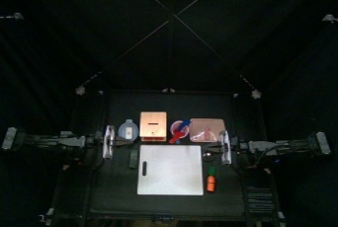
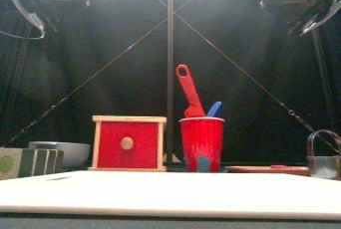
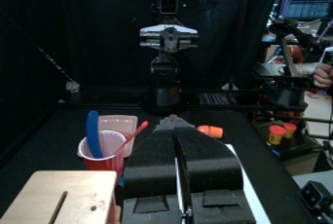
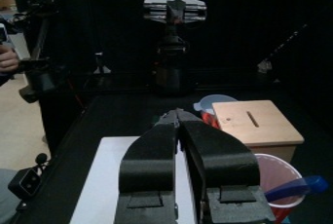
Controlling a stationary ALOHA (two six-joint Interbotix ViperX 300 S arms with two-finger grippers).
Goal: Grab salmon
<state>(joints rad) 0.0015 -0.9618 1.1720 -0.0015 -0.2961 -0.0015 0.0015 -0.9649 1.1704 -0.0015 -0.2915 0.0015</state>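
The salmon is a small, pinkish-red piece lying on a pinkish-brown board behind the white board, just right of the red cup. In the front view it shows as a thin reddish strip low at the right. The left wrist view has the salmon beyond the cup. My right gripper hovers at the table's right side, close to the salmon, its jaws shut on nothing. My left gripper rests at the left edge, also shut.
An orange-tan wooden box with a slot stands left of the cup, which holds a red spatula and a blue utensil. A grey container sits further left. A black handle slot is in the white board, a carrot piece off the board to its right.
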